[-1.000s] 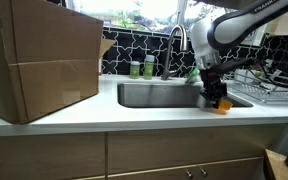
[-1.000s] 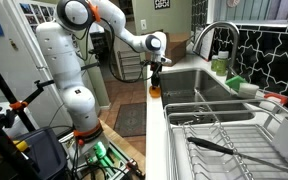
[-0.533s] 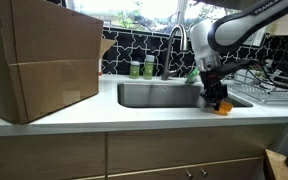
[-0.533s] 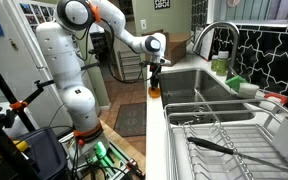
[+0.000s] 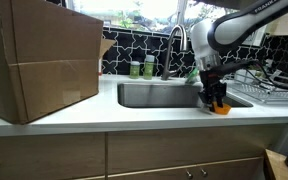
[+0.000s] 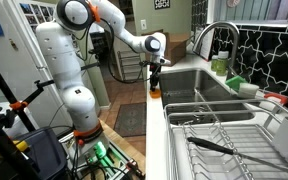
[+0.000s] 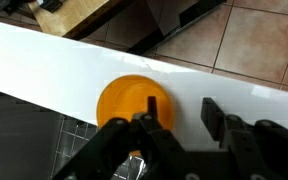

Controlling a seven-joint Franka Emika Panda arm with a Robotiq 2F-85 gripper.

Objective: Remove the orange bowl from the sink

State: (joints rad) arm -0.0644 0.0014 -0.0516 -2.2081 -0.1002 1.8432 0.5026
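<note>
The orange bowl (image 7: 122, 100) sits upright on the white counter strip in front of the sink (image 5: 154, 96); it shows in both exterior views (image 5: 220, 108) (image 6: 155, 92). My gripper (image 7: 181, 112) hangs just above it, jaws apart. One finger is over the bowl's inside near its rim, and the other is over bare counter beside it. The gripper also shows in both exterior views (image 5: 216, 97) (image 6: 154, 82). The sink basin (image 6: 199, 88) lies behind the bowl.
A large cardboard box (image 5: 39, 60) stands on the counter at one end. A wire dish rack (image 6: 219, 140) holding a dark utensil sits at the other end. The faucet (image 5: 174, 45) and green bottles (image 5: 142, 68) stand behind the sink. The counter's front edge is close to the bowl.
</note>
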